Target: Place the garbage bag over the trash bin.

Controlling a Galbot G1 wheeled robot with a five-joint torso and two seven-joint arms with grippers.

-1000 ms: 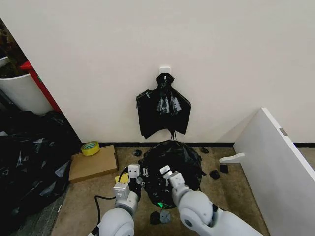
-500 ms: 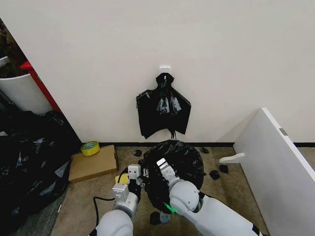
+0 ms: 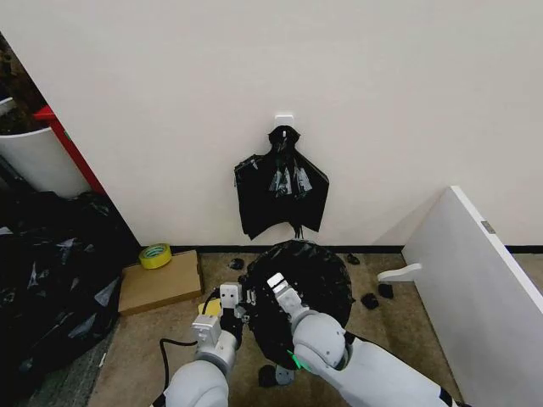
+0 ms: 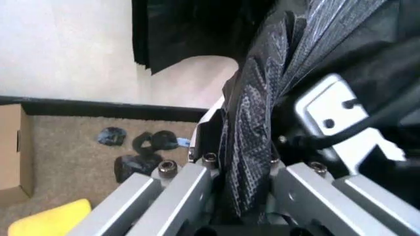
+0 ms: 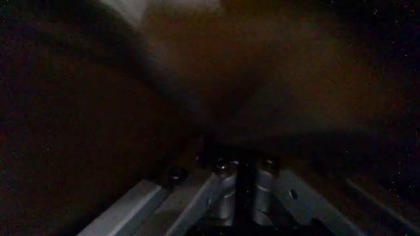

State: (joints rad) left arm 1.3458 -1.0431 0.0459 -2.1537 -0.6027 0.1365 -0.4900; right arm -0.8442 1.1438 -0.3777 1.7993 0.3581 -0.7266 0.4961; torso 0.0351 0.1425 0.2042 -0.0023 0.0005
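The black garbage bag [image 3: 310,280] is spread in a round mound on the floor by the wall. The trash bin is hidden under it. My left gripper [image 3: 244,298] is at the bag's left edge. In the left wrist view a fold of the bag [image 4: 253,113] runs between the fingers of the left gripper [image 4: 239,147], which are shut on it. My right gripper [image 3: 270,287] reaches down inside the bag, close beside the left one. In the dark right wrist view the right gripper [image 5: 239,164] has its fingers nearly together, with black plastic all around.
A knotted bunch of black bags [image 3: 282,191] hangs on the wall above. A cardboard box [image 3: 159,281] with a yellow tape roll [image 3: 155,254] lies to the left, past it a heap of black plastic [image 3: 42,271]. A white panel [image 3: 475,280] leans at the right. Small black scraps [image 3: 370,300] dot the carpet.
My right gripper has moved forward and a little left inside the bag. The bag's top has spread a little wider. The left gripper has held still.
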